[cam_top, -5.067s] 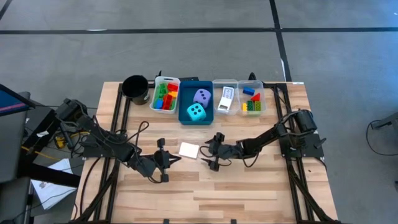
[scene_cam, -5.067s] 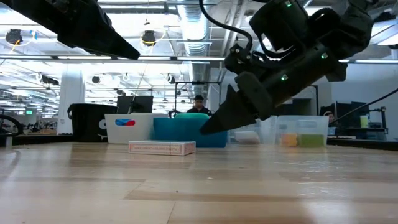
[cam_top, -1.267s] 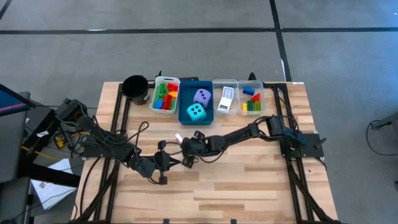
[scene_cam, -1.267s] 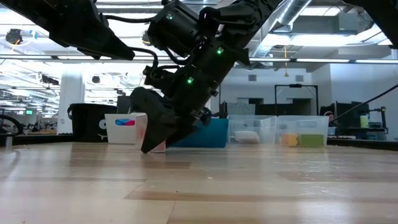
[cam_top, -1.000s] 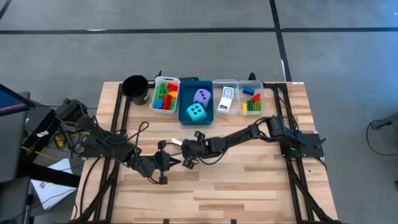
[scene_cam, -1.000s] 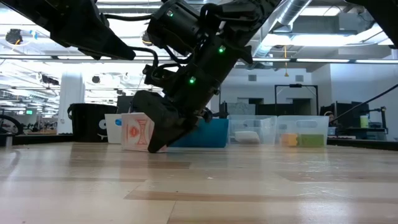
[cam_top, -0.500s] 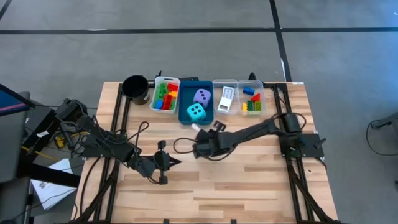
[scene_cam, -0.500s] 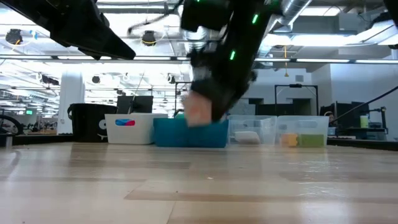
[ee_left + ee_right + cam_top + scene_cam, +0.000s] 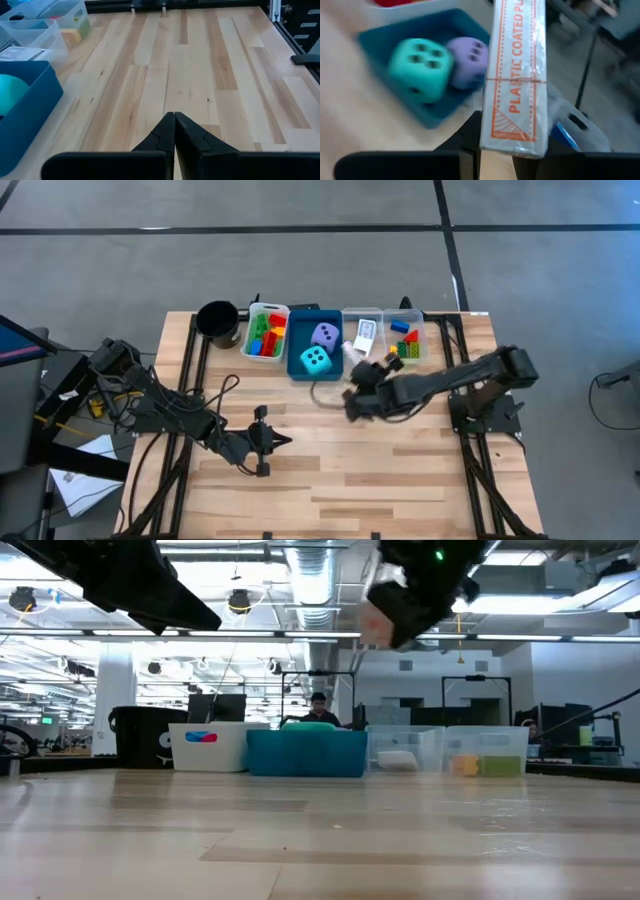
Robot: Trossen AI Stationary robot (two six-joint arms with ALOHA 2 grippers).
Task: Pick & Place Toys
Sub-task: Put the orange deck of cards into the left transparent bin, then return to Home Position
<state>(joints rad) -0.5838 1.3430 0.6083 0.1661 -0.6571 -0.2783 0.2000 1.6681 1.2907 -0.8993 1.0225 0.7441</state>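
My right gripper is shut on a white card pack with orange print and holds it high over the table, by the blue tray's right edge. A cyan die and a lavender die lie in that tray. Another card pack lies in a clear tray. Coloured bricks fill the white tray, and more bricks lie in the right clear tray. My left gripper hangs shut and empty over the table's near left part, also seen as my left gripper. My right gripper pinches the card pack's near end between its two fingers, one on each broad face. The pack's narrow printed side faces the wrist camera, and the pack juts out beyond the fingertips. The pack is lifted clear, high above the table.
A black cup stands at the far left of the row of trays along the table's far edge. The wooden table lies bare in front of the trays. A cable loops in the air beside my right gripper.
My right gripper has risen from the table with the card pack and gone toward the right and far edges, up to the trays, turning as it went. The pack, which stood on the wood a second ago, is now lifted high and clear.
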